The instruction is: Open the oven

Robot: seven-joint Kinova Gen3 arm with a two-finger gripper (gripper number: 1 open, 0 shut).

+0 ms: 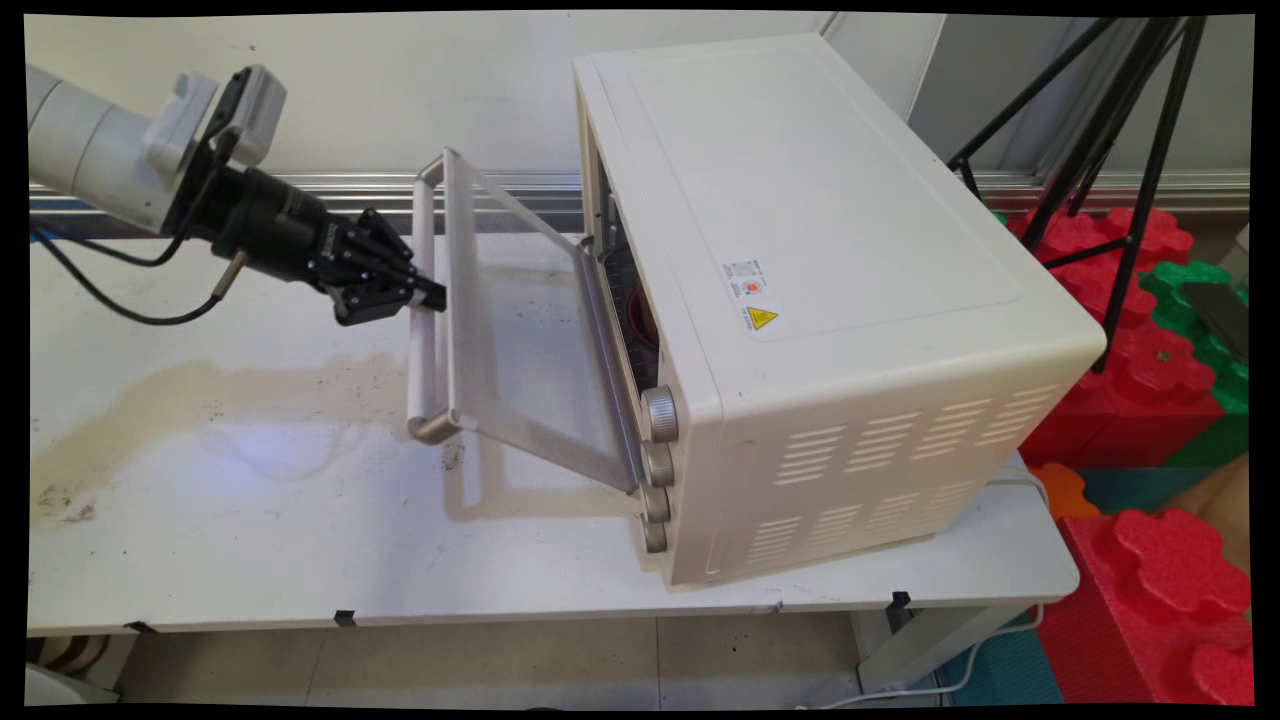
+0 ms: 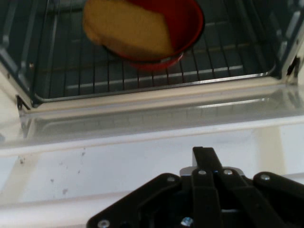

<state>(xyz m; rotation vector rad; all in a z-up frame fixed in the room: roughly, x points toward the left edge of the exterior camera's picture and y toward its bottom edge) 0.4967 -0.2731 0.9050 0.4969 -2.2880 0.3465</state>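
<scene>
A cream toaster oven [image 1: 830, 250] stands on the white table [image 1: 250, 540], its front facing left. Its glass door [image 1: 520, 340] hangs partly open, tilted down toward the arm. My gripper [image 1: 432, 296] is shut, its tip against the door's pale handle bar [image 1: 422, 350] with nothing held between the fingers. In the hand view the gripper [image 2: 204, 156] reaches over the handle [image 2: 118, 166] and looks over the door into the oven. Inside, a red bowl [image 2: 187, 23] holding a yellow piece of bread [image 2: 128, 26] sits on the wire rack [image 2: 95, 71]. The bowl [image 1: 641, 318] is just visible in the main view.
Several silver knobs [image 1: 658, 413] run down the oven's front right edge. A black tripod [image 1: 1130, 150] and red and green foam blocks [image 1: 1150, 370] stand right of the table. A brown stain [image 1: 200, 390] marks the table left of the door.
</scene>
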